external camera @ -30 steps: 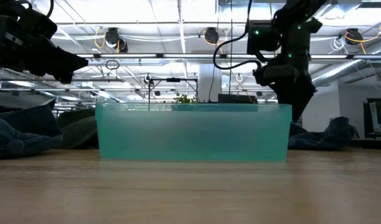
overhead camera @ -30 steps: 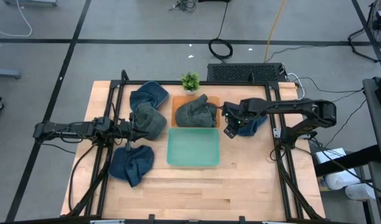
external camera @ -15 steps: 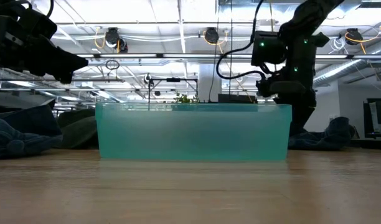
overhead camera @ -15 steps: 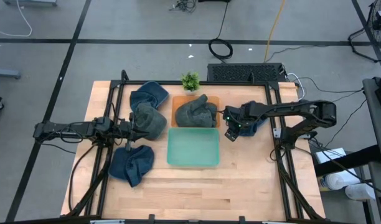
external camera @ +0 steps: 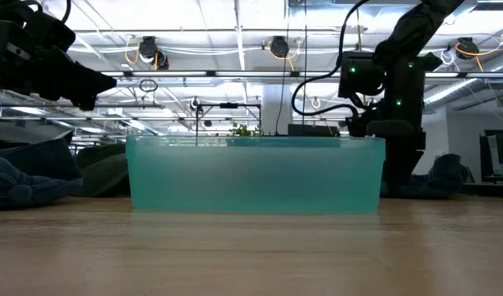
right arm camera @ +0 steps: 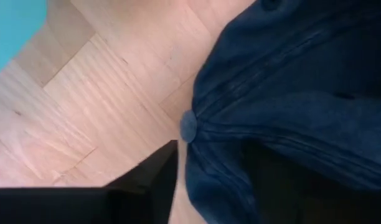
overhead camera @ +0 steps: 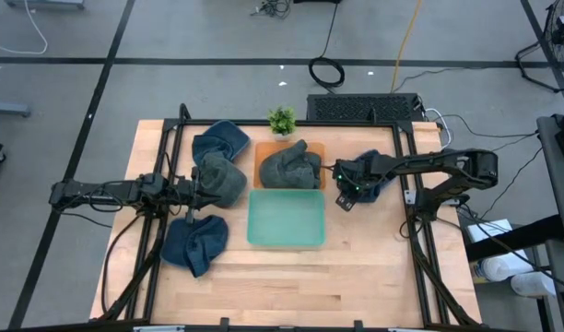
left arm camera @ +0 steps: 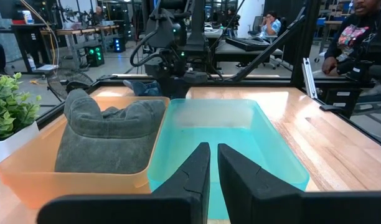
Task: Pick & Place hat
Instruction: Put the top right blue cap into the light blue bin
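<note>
Right hand (overhead camera: 346,196): lowered onto the navy hat (right arm camera: 290,93) at the right side of the worktop (overhead camera: 356,267), just right of the teal bin (overhead camera: 285,219).
Right hand state: fingers apart, straddling the hat's crown near its top button (right arm camera: 188,126); one finger (right arm camera: 156,174) on bare wood just beside the fabric, the other over the cloth. Not closed on anything yet, as far as the wrist view shows.
Hat vs hand: directly under and between the fingers; most of the fabric spreads away from the bin side of the hand.
Long axis: can't tell, hat is crumpled and partly hidden by the arm.
Bin vs hand: just beside it, on the side opposite the hat's bulk.
Nearer arm: right, by far.
Left hand (left arm camera: 212,171): fingers nearly together, holding nothing; hovering over the other side of the worktop, pointing toward bin and orange tray (left arm camera: 84,177).
Other hats: grey one (left arm camera: 106,134) in the orange tray; three more (overhead camera: 217,180) near the left hand.
Next, judged: close on the crown, lift, short carry sideways to bin.
</note>
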You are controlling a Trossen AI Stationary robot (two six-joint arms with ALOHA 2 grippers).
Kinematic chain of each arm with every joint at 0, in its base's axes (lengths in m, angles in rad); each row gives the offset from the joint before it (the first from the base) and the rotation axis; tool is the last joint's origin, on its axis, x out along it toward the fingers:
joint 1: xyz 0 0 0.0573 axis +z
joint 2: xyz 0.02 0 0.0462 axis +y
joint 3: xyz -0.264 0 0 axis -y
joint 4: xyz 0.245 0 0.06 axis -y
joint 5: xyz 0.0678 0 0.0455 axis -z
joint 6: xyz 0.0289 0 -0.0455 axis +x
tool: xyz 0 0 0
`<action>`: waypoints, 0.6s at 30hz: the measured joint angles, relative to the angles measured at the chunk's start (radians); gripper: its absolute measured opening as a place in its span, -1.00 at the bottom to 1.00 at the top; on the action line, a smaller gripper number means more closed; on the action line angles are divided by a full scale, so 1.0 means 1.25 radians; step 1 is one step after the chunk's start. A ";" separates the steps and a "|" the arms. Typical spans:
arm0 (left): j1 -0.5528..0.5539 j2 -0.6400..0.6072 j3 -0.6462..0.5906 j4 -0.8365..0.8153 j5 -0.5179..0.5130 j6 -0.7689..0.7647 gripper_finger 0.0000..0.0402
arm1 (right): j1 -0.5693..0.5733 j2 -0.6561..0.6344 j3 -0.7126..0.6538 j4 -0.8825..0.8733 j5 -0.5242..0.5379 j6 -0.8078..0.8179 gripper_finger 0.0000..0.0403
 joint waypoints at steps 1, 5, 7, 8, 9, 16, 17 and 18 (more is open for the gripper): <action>0.000 0.000 0.000 0.000 0.000 0.000 -0.81 | 0.000 0.001 0.000 0.000 0.000 0.000 -0.22; 0.000 0.000 0.000 0.000 0.000 0.000 -0.81 | 0.000 0.010 0.000 0.004 -0.001 -0.001 -0.56; 0.000 0.000 0.000 0.000 0.000 0.000 -0.81 | 0.000 0.018 0.000 0.005 -0.001 -0.001 -0.72; 0.000 0.000 0.000 0.000 0.000 0.000 -0.81 | 0.000 0.023 0.000 0.007 -0.001 -0.001 -0.80; 0.000 0.000 0.000 0.000 0.000 0.000 -0.81 | 0.000 0.029 0.000 0.008 -0.001 -0.001 -0.88; 0.000 0.000 0.000 0.000 0.000 0.000 -0.81 | 0.000 0.045 0.002 0.015 0.000 0.028 -0.99; 0.000 0.000 0.000 0.000 0.000 0.000 -0.81 | 0.000 0.044 0.002 0.014 -0.001 0.032 -0.99; 0.000 0.000 0.000 0.000 0.000 0.000 -0.81 | 0.000 0.041 0.002 0.010 -0.001 0.037 -0.99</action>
